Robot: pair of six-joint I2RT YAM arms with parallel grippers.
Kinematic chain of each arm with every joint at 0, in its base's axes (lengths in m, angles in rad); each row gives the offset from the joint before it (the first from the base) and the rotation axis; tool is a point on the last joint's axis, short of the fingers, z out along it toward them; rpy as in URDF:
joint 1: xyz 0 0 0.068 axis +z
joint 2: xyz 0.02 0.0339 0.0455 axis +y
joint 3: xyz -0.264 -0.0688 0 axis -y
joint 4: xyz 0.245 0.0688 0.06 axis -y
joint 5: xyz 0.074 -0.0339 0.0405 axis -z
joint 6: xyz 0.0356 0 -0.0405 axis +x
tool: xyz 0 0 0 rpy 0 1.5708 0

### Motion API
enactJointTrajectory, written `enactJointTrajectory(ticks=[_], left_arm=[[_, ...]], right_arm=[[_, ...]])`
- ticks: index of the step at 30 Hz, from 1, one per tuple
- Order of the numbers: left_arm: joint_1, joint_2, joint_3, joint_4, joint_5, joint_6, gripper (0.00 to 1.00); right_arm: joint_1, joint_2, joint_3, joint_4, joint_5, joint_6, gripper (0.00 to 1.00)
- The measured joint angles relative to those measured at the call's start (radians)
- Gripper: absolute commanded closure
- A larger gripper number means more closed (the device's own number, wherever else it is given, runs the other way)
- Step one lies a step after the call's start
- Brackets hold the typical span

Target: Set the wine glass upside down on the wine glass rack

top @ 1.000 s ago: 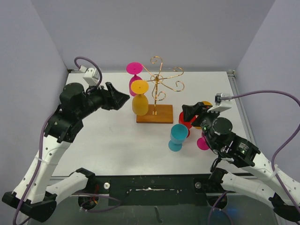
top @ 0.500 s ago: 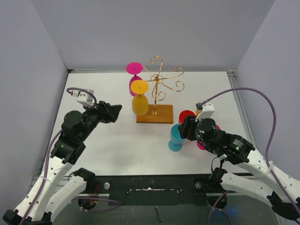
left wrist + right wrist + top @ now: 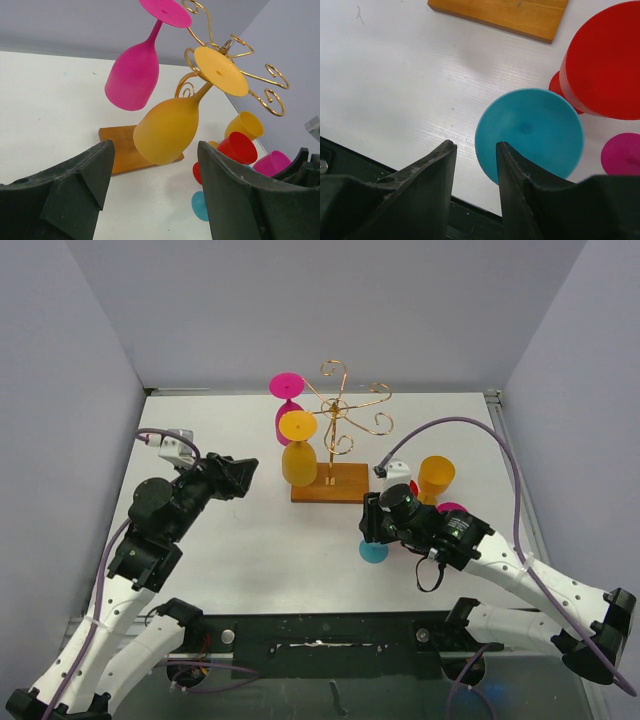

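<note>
We see the teal wine glass (image 3: 530, 130), a plain opaque goblet, with its foot on the white tabletop (image 3: 230, 540) near the front right corner of the wine glass rack (image 3: 330, 483). The rack, gold wire curls on a brown wooden block, carries a magenta glass (image 3: 132, 75) and a yellow glass (image 3: 167, 130), both hung bowl-down. The right tool (image 3: 475, 146) hangs over the teal glass with its fingers drawn narrow and the glass's edge in the gap, though we cannot tell whether they clamp it; the left tool (image 3: 154, 146), left of the rack, gapes wide.
</note>
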Motion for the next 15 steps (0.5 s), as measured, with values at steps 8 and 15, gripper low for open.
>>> enactJointTrajectory(ticks=[8,15], left_arm=[[0.0,0.021,0.066,0.0,0.0,-0.031,0.35],[0.0,0.019,0.074,0.002,-0.001,-0.049,0.35]], right_arm=[[0.0,0.051,0.0,-0.017,0.02,-0.007,0.69],[0.0,0.088,0.0,-0.002,0.012,-0.023,0.71]])
